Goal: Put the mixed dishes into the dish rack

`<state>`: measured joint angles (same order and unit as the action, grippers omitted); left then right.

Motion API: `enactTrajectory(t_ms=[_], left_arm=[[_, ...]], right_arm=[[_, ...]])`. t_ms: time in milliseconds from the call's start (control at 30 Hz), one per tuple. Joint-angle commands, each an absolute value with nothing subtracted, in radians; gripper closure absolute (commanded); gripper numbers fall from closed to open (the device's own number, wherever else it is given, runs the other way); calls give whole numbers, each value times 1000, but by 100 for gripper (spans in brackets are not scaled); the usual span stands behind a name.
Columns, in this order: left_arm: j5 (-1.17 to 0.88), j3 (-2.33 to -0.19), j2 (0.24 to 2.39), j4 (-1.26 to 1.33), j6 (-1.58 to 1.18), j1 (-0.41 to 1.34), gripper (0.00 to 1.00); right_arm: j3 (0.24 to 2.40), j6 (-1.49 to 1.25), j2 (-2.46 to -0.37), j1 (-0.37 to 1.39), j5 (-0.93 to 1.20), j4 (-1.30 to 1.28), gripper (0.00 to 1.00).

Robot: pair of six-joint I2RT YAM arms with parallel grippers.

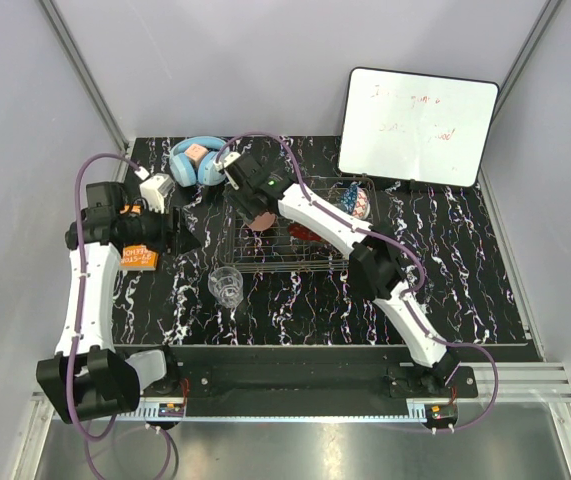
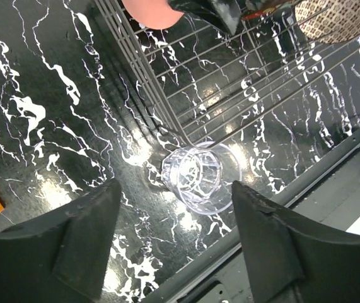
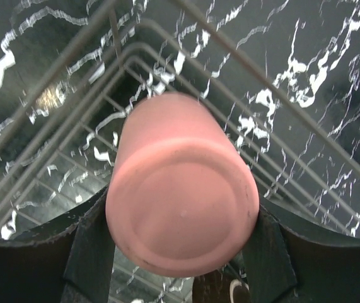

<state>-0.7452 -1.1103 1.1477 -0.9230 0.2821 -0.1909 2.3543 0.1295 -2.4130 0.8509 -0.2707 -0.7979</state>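
Observation:
My right gripper (image 3: 180, 252) is shut on the salmon-pink cup (image 3: 181, 199), its base toward the wrist camera, held over the left corner of the wire dish rack (image 3: 129, 82). From above, the cup (image 1: 262, 216) hangs at the rack (image 1: 295, 250)'s left end. A clear glass tumbler (image 2: 198, 178) stands on the table just outside the rack's near corner. My left gripper (image 2: 176, 189) is open, and the tumbler sits just beyond its fingertips. A cream lattice bowl (image 2: 337, 22) and a blue patterned bowl (image 1: 357, 200) rest in the rack.
Blue headphones (image 1: 197, 160) lie at the back left. A whiteboard (image 1: 417, 125) leans at the back right. An orange box (image 1: 141, 258) sits by my left arm. The table's near metal edge (image 2: 306, 183) runs close in front of the tumbler.

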Motion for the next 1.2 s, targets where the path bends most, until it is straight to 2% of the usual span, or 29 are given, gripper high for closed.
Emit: enactTrajectory(t_ms=[0,300,333,367,433,467,567,600,667,700,800,1167], left_arm=[[-735,-1066,1128,-907,334,-166,24],[-497,-968,1117,-907,397,-6,24],[-483,-959,1117,-905,402,-6,25],[-471,-951,1117,-902,413,-5,27],[-462,-940,1121,-894,416,-5,27],[-463,-937,1121,-896,417,-6,28],[-450,-933,1129,-888,425,23,29],[-445,-931,1134,-885,433,28,29],[-434,-930,1146,-871,436,40,29],[-433,-928,1150,-865,436,44,29],[-436,-931,1173,-856,437,70,29],[-373,-905,1203,-810,446,159,33]], right_arm=[[2416,138,-2428,857,-302,-782,100],[2393,100,-2425,859,-272,-779,100],[2385,94,-2415,859,-272,-782,97],[2366,92,-2408,861,-267,-781,85],[2335,86,-2384,865,-265,-779,74],[2326,83,-2375,867,-265,-778,58],[2286,75,-2335,871,-267,-773,44],[2278,74,-2324,871,-270,-772,35],[2258,74,-2296,874,-270,-765,27],[2253,72,-2287,876,-270,-764,17],[2235,68,-2238,876,-255,-762,0],[2235,51,-2120,876,-270,-753,0]])
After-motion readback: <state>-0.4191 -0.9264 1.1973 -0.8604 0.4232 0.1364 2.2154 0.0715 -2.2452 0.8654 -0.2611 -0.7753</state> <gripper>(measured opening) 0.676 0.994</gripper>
